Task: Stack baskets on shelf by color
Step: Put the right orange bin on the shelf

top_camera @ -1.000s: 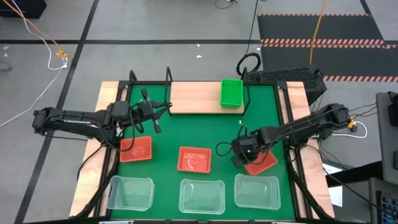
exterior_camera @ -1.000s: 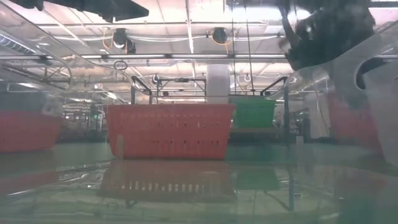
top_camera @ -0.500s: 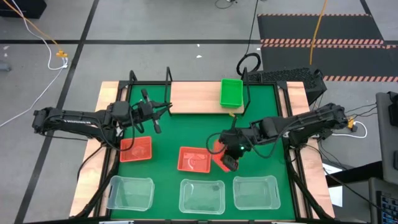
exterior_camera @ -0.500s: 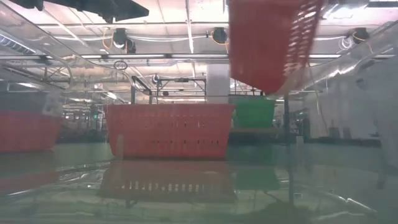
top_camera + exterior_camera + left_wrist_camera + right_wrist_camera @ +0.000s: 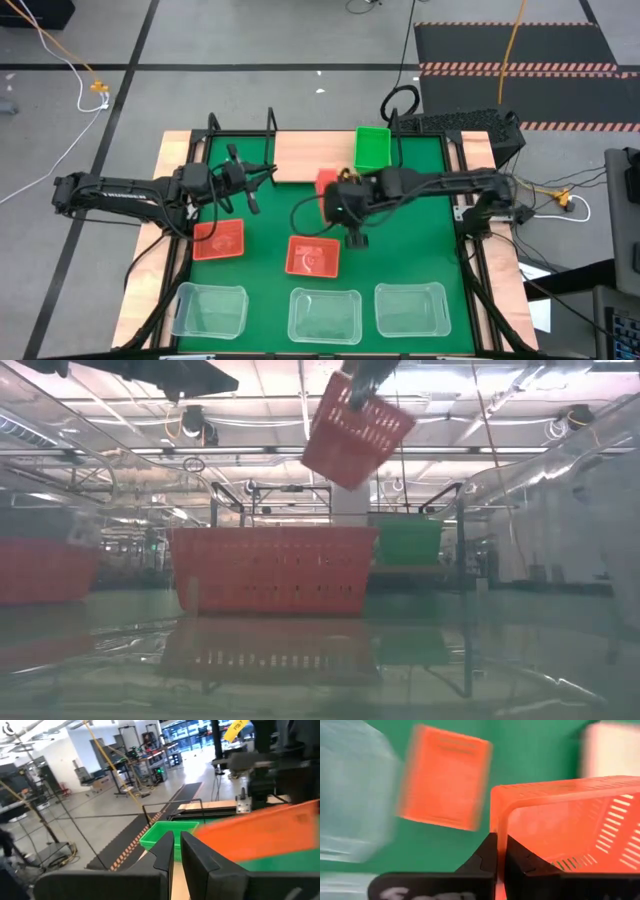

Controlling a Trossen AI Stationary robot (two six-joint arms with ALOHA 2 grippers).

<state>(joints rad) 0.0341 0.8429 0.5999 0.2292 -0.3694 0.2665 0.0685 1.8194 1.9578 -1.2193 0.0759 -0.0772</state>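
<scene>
My right fingers (image 5: pixel 499 865) are pinched tight on the wall of a red-orange basket (image 5: pixel 570 830), and I hold it in the air, tilted, above the green mat (image 5: pixel 420 210). From overhead this carried basket (image 5: pixel 327 184) hangs just in front of the wooden shelf (image 5: pixel 310 155), near its middle, with my right arm stretched in from the right side of the desk (image 5: pixel 170 150). From the level of the desk the same basket (image 5: pixel 357 430) shows high up and tipped on one corner, clear of everything below.

A green basket (image 5: pixel 372 148) sits on the right end of the shelf. Two more red-orange baskets lie on the mat: one (image 5: pixel 218 239) at the left and one (image 5: pixel 312 256) near the middle. Three clear baskets stand in a row along the near edge, left (image 5: pixel 210 309), middle (image 5: pixel 324 315) and right (image 5: pixel 412 306).

My left fingers (image 5: pixel 262 178) hover by the shelf's left end, holding nothing. In my left wrist view they (image 5: pixel 177 851) stand close together with only a thin slit between them, closed on nothing.
</scene>
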